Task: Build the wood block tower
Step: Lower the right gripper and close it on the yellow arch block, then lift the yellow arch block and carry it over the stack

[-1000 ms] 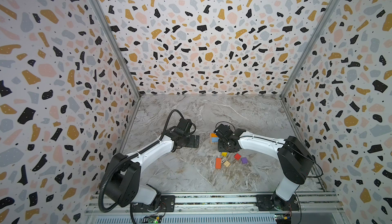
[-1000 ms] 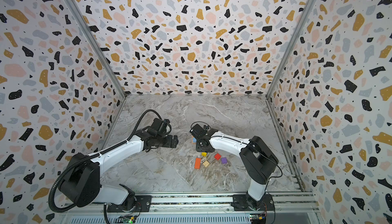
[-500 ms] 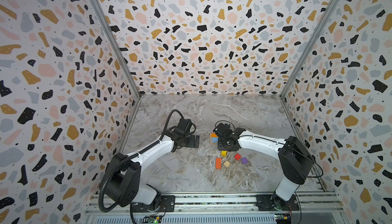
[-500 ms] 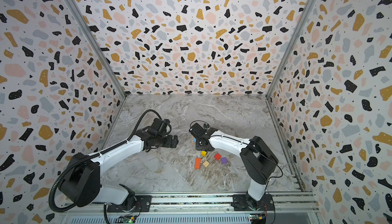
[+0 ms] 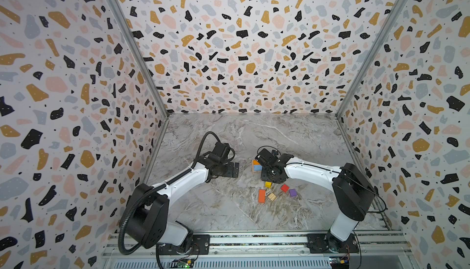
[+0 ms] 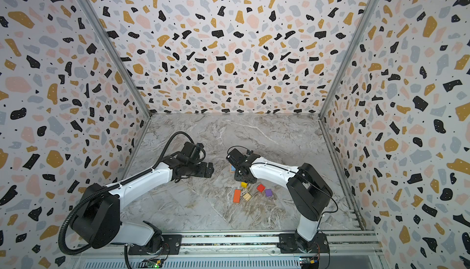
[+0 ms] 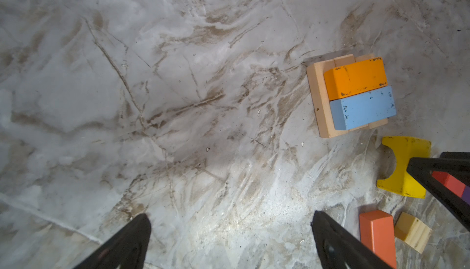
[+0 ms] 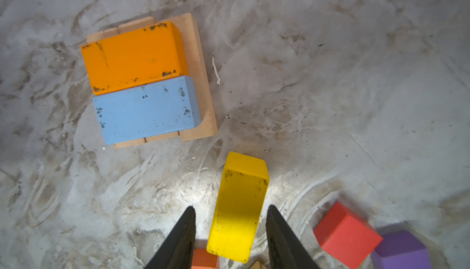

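Tower [image 8: 145, 82] stood two layers high near the middle of the marble table [image 5: 254, 132]: a flat base of plain tan planks [image 8: 201, 76] laid side by side, and on it an orange oblong [image 8: 132, 56] and a blue oblong [image 8: 145, 107] touching along their long sides, both with chipped paint. Just nearer, a yellow block [image 8: 239, 204] lay on the table between the parted fingers of the right gripper [image 8: 230, 208], which straddled it with a clear gap on one side. A red cube [image 8: 346, 237] and a purple cube [image 8: 401, 250] lay beside each other to its right, an orange-red oblong [image 7: 376, 234] and a tan cube [image 7: 412, 232] nearer. Further left, the left gripper [image 7: 230, 215] hung wide open over marble
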You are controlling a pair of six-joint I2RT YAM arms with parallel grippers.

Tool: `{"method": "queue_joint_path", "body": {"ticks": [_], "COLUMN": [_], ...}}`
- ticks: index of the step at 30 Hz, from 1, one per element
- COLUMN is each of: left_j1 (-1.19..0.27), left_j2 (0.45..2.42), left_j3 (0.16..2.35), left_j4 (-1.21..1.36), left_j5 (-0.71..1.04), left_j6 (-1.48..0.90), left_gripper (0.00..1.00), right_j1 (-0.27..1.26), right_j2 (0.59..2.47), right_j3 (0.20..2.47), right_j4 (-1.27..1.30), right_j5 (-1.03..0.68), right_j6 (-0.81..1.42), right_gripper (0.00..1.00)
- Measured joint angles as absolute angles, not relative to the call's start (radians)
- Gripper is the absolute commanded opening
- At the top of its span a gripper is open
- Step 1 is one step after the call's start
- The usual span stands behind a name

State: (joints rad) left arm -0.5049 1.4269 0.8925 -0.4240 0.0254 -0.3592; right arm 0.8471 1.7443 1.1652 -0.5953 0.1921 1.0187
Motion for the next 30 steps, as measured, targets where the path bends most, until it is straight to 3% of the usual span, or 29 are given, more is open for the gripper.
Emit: {"method": "queue_joint_path", "body": {"ticks": [14, 21, 24, 30], "left_j1": [-0.505, -0.505, -0.505, -0.505], "left_j2": [1.427, 1.427, 1.427, 1.427], "left_j3": [0.892, 0.892, 0.892, 0.892], "left_j4": [-0.424, -0.424, -0.424, -0.425], "left_j5": [0.025, 0.025, 0.025, 0.025], "left_j6": [-0.359, -0.359, -0.359, -0.359], "left_gripper": [1.00, 1.00, 1.00, 1.00], "right_j1": [0.849, 0.849, 0.849, 0.849], "right_j2": [1.780, 1.787, 1.787, 1.791], "right_j3": [1.154, 1.153, 1.153, 1.175], "right_j4": [-0.595, -0.596, -0.598, -0.639], "right_j5": [0.176, 0.173, 0.173, 0.188], "right_j6": [1.047, 1.052, 1.052, 1.005], "right_gripper": [0.41, 0.19, 0.00, 0.00]}}
